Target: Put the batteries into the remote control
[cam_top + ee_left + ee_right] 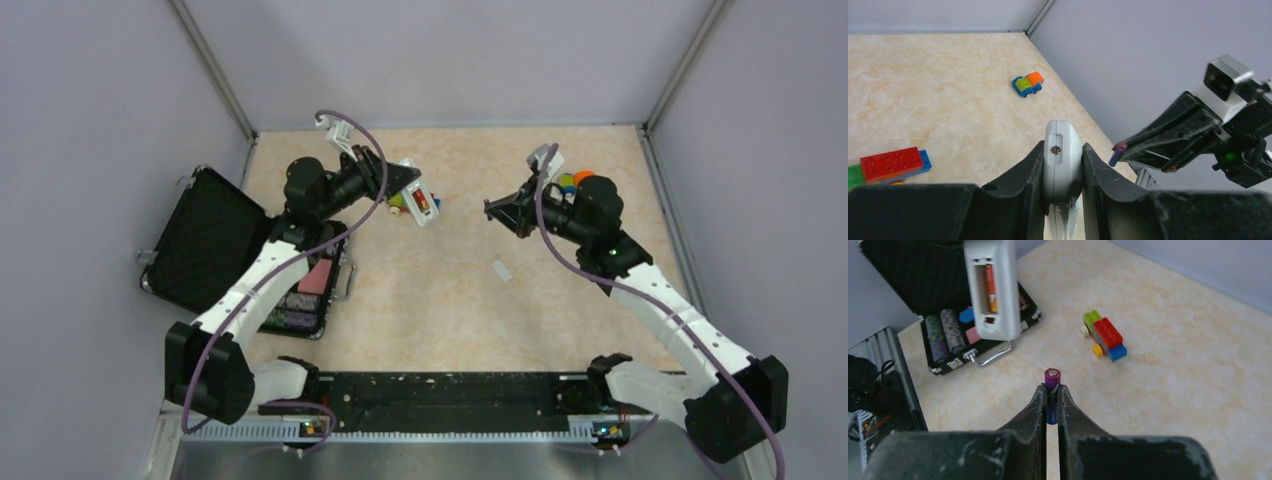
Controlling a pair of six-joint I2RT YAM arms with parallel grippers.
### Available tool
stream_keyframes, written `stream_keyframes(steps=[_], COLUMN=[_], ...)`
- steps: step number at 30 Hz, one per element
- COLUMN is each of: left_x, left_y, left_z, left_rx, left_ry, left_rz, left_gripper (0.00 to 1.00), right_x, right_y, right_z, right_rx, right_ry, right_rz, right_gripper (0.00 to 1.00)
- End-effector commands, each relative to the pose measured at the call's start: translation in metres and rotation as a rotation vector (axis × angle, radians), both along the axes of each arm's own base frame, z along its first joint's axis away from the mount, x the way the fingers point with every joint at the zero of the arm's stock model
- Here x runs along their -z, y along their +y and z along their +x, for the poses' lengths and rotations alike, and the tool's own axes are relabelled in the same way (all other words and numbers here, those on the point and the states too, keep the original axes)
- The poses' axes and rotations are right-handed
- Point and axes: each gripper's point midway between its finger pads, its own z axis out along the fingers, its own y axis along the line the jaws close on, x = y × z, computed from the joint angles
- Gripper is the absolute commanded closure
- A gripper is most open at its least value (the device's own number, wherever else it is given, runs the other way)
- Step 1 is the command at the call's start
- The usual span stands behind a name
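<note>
The middle of the beige marbled table lies mostly bare between the arms, carrying only the white back cover. An open poker chip case crowds the left edge, and a brick car sits toward the far side. The left fingers clamp the remote control above the table, a red-orange battery in its open compartment, and well apart the right fingers pinch the purple battery.

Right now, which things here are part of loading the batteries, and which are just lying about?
Job: remote, in left gripper; red battery inside it; purple battery, in right gripper; loose white cover.
Lying about: brick car; small toy car; poker chip case.
</note>
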Motion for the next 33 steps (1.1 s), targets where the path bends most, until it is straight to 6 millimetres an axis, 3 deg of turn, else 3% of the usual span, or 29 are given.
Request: stream_keyframes(steps=[1, 5, 10, 17, 19, 24, 27, 33], left_x=[-0.032, -0.033, -0.038, -0.043, -0.040, -0.032, -0.028, -0.017], left_y=[-0.002, -0.008, -0.015, -0.015, -0.018, -0.032, -0.038, -0.048], left_z=[0.002, -0.002, -0.014, -0.027, -0.027, -0.029, -0.029, -0.021], left_rx=[0.016, 0.070, 0.158, 0.200, 0.223, 0.347, 0.417, 0.494], left_ry=[-0.128, -0.132, -0.160, -0.239, -0.195, -0.044, 0.020, 0.152], left_rz=[-0.055, -0.070, -0.091, -0.106, -0.106, -0.204, -0.303, -0.449], left_gripper=[1.00, 1.00, 1.00, 1.00, 1.00, 1.00, 1.00, 1.00], right_x=[-0.074, -0.095, -0.107, -0.104, -0.105, -0.081, -0.077, -0.074], right_y=[0.009, 0.011, 0.011, 0.009, 0.007, -0.004, -0.003, 0.022], right_z=[-0.039, -0.048, -0.053, -0.048, -0.039, 0.005, 0.005, -0.020], right_rx=[-0.178, -0.217, -0.233, -0.198, -0.139, 0.108, 0.128, -0.021], right_ry=[-0.359, -0.401, -0.432, -0.401, -0.311, 0.060, 0.120, 0.381], right_rz=[0.140, 0.164, 0.172, 0.182, 0.208, 0.160, 0.174, 0.235], right_gripper=[1.00, 1.00, 1.00, 1.00, 1.00, 1.00, 1.00, 1.00])
